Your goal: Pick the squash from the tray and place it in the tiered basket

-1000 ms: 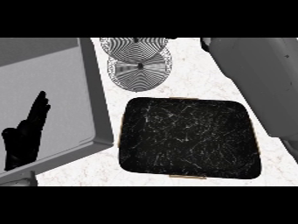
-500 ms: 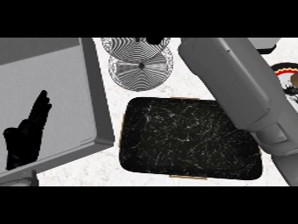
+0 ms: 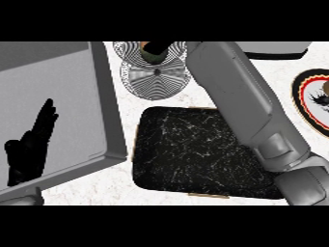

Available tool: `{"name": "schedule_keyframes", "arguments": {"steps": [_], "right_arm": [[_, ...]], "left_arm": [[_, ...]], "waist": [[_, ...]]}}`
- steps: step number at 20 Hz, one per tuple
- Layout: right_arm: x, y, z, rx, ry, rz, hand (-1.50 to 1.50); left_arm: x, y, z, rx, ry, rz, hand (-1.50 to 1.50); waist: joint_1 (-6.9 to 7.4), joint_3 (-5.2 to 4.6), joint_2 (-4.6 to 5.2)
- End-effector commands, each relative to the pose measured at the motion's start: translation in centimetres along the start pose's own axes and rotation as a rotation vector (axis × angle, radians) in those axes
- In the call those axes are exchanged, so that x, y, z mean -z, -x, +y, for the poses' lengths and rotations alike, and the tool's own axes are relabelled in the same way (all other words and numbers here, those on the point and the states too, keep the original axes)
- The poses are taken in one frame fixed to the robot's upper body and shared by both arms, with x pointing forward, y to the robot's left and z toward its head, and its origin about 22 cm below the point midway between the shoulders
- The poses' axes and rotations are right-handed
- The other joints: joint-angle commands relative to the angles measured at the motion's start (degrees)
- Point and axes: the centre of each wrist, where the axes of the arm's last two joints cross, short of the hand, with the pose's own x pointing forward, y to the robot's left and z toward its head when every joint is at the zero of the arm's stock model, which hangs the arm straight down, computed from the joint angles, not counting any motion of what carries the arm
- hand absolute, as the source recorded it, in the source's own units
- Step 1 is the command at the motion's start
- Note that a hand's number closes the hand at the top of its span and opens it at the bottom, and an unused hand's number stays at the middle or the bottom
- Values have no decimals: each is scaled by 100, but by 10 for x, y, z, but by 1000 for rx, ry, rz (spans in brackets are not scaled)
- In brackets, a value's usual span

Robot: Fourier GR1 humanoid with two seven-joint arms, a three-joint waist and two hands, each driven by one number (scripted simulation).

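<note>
My right hand (image 3: 159, 48) reached over the tiered basket (image 3: 155, 77), apparently curled round the squash (image 3: 150, 56) beneath it; the tray (image 3: 195, 149) lay in front; lowering centrally seemed wise; left hand (image 3: 30, 144) rested open.

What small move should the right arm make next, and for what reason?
Probably lower a little over the tiered basket and let go there. The right forearm reaches across the tray, which shows no squash on it, and a dark green shape, likely the squash, is at the basket's top tier. Whether it is already released cannot be told.
</note>
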Motion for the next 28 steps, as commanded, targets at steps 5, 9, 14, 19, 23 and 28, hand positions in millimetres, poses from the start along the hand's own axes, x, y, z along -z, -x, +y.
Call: {"name": "schedule_keyframes", "arguments": {"steps": [5,9,14,19,23,28], "right_arm": [[5,13,3,359,41,-49,-150],[11,5,-22,419,173,-104,-150],[24,25,-84,442,422,-32,-150],[24,68,-137,508,488,63,-150],[15,106,-182,510,517,90,-150],[-15,170,-244,491,477,96,-150]], "left_arm": [[-18,34,-43,-72,95,138,0],[-22,34,-35,-69,85,153,0],[-25,41,-37,-63,64,163,0],[-31,42,-27,-88,27,187,0],[-31,47,-22,-90,26,208,0],[-32,42,-20,-67,-9,204,0]], "waist": [[-82,-133,36],[-144,-133,-18],[-295,-141,-29],[-457,-130,-110],[-569,-130,-133],[-722,-123,-168]]}}
